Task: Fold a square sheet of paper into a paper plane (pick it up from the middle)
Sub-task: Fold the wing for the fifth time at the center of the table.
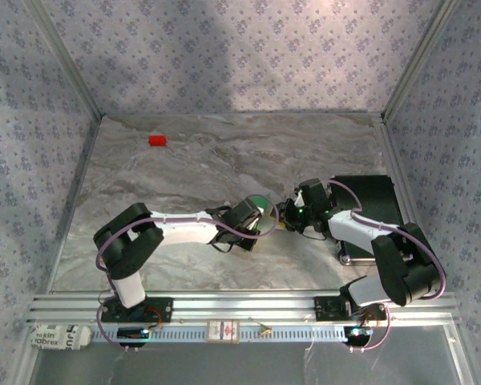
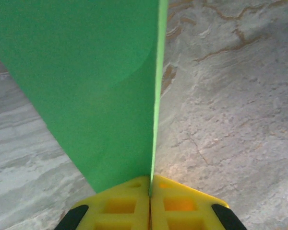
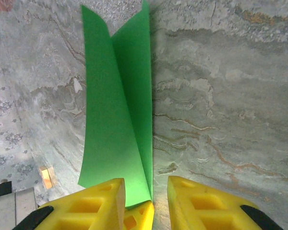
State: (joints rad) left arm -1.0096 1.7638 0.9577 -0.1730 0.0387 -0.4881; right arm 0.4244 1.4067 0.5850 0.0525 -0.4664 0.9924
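The bright green sheet of paper (image 2: 86, 86) is folded and held on edge above the marble table, its two flaps spreading apart in the right wrist view (image 3: 116, 110). My left gripper (image 2: 150, 181) is shut on the sheet's lower folded edge, its yellow fingers (image 2: 120, 206) pressed together. In the top view a green sliver of the paper (image 1: 258, 202) shows at the left gripper (image 1: 262, 213), mid-table. My right gripper (image 3: 145, 182) is open, its jaws on either side of the paper's end and of the left gripper's fingertip (image 3: 137, 218). It faces the left gripper closely (image 1: 291, 215).
A small red block (image 1: 157, 140) lies at the far left of the table, and also appears in the right wrist view (image 3: 0, 4). A black flat pad (image 1: 369, 196) sits at the right side behind the right arm. Patterned walls enclose the table.
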